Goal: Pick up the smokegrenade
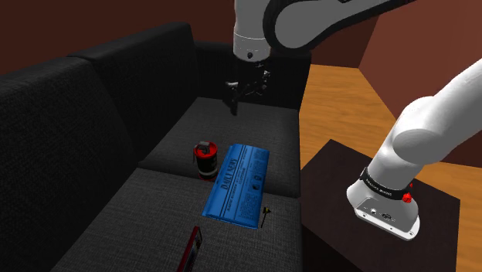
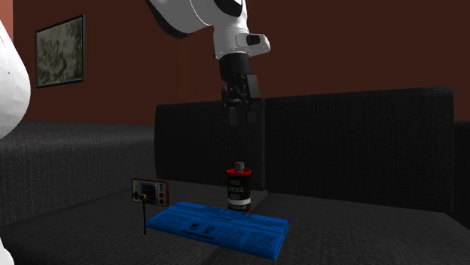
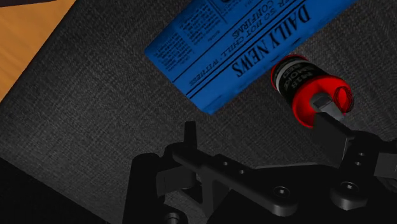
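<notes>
On the seat of the dark, coarse-woven fabric sofa (image 1: 116,224) stands the red-and-black cylindrical smoke grenade (image 1: 205,158), upright, with a red cap, a small grey fitting on top and a black label band with pale lettering round the body. Just beside it lies a flat blue folded newspaper (image 1: 235,185) headed DAILY NEWS; touching or not, can't tell. The all-black two-finger gripper (image 1: 247,91) hangs high over the seat, well apart from the grenade, fingers spread, nothing between them. Step in hand, by my read: approach, grasp not begun. From the wrist camera the grenade sits off by one finger, not centred in the gap. So the next move calls for a sideways shift to centre it, a drop until the fingers straddle the round body below the cap, then a close. The body looks smooth, hard and curved, so grip it square across the middle or it may tip. A small flat red handheld gadget (image 1: 191,247) and a thin dark stick (image 1: 265,219) lie further along the seat, out of the way.
</notes>
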Available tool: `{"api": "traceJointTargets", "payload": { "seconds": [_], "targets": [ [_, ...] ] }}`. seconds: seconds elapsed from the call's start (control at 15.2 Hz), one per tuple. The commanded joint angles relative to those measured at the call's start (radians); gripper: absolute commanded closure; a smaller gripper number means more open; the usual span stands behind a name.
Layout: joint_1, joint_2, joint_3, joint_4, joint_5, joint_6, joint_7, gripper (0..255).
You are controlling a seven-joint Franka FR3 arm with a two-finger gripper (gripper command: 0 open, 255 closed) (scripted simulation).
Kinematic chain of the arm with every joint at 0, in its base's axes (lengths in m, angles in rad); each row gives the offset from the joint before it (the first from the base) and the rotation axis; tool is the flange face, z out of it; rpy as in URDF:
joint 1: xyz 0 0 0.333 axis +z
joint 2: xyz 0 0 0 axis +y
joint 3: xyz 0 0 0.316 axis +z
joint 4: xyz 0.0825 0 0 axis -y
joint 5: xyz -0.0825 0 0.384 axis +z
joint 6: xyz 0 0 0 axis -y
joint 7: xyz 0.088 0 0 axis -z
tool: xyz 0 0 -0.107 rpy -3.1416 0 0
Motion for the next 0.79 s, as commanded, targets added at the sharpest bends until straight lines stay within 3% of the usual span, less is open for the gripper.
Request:
{"api": "traceJointTargets", "payload": {
  "seconds": [0.0, 0.4, 0.66, 0.73],
  "targets": [
    [-0.010, 0.071, 0.056, 0.027, -0.045, 0.047, 0.076, 0],
    [-0.035, 0.336, 0.190, 0.161, -0.289, 0.120, 0.338, 0],
    [0.018, 0.542, 0.208, 0.288, -0.502, 0.106, 0.524, 0],
    [0.034, 0.568, 0.202, 0.307, -0.528, 0.101, 0.546, 0]
  ]
}}
